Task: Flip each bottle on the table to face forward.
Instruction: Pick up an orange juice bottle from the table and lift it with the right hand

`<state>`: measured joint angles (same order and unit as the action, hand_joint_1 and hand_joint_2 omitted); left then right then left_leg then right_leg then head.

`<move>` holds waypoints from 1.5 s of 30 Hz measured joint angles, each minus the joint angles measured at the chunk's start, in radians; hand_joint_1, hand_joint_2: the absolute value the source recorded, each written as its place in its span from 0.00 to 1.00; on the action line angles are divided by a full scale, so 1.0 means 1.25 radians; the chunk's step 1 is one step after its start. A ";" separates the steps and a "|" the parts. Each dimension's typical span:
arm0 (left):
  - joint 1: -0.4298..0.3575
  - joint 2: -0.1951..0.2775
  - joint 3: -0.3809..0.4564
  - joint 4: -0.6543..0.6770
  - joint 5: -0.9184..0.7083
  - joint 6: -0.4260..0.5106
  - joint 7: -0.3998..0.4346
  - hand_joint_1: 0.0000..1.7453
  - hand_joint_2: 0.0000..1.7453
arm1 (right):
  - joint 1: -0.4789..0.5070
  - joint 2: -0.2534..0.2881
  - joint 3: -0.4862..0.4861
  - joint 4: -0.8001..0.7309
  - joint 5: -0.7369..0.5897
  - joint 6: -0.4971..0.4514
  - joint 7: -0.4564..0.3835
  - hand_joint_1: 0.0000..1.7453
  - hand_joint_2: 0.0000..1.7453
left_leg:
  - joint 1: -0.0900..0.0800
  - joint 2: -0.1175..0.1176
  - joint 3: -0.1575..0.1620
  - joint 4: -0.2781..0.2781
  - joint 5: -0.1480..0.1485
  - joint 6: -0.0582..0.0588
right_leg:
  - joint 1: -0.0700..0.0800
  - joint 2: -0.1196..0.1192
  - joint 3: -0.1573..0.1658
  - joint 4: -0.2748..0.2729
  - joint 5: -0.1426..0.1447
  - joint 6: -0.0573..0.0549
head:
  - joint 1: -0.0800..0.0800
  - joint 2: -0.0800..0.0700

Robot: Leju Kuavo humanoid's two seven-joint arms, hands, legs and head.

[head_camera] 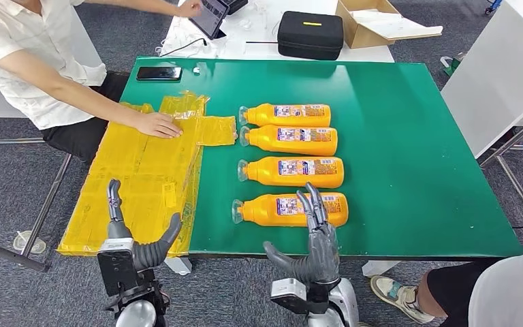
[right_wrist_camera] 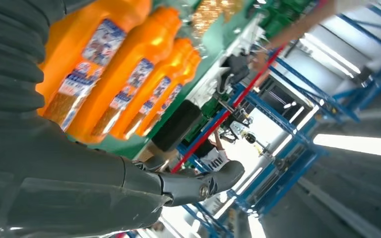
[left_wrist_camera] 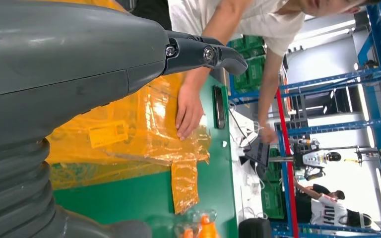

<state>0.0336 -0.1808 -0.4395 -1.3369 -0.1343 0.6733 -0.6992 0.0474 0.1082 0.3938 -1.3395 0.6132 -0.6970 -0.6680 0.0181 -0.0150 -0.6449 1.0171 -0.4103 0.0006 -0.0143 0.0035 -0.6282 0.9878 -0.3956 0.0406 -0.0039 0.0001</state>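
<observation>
green table (head_camera: 415,170); nearest bottle (head_camera: 289,210) under right hand (head_camera: 319,238), fingers spread, empty; left hand (head_camera: 133,238) likewise

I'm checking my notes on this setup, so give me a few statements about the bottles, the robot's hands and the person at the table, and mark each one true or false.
1. Four orange bottles lie on their sides on the green table. True.
2. The left hand holds a bottle. False: it is open, above the yellow plastic sheets, holding nothing.
3. The right hand is at the nearest bottle. True, with its fingers over the bottle's end.
4. The bottles' caps point toward the right table edge. False: they point left, toward the sheets.
5. A person's hand rests on the yellow sheets. True.
</observation>
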 joint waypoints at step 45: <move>-0.025 -0.002 -0.034 0.090 0.000 -0.002 0.000 0.00 1.00 | -0.043 -0.040 -0.016 0.155 0.188 -0.001 0.128 0.00 0.00 | 0.000 0.000 0.000 0.000 0.000 0.000 | 0.000 0.000 0.000 0.000 0.000 0.000 | 0.000 0.000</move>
<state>0.0024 -0.1832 -0.4817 -1.2241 -0.1338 0.6703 -0.6992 -0.0064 0.0583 0.3741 -1.1461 0.8483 -0.6981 -0.5075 0.0181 -0.0149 -0.6450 1.0172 -0.4103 0.0007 -0.0143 0.0035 -0.6281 0.9878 -0.3954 0.0407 -0.0042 0.0000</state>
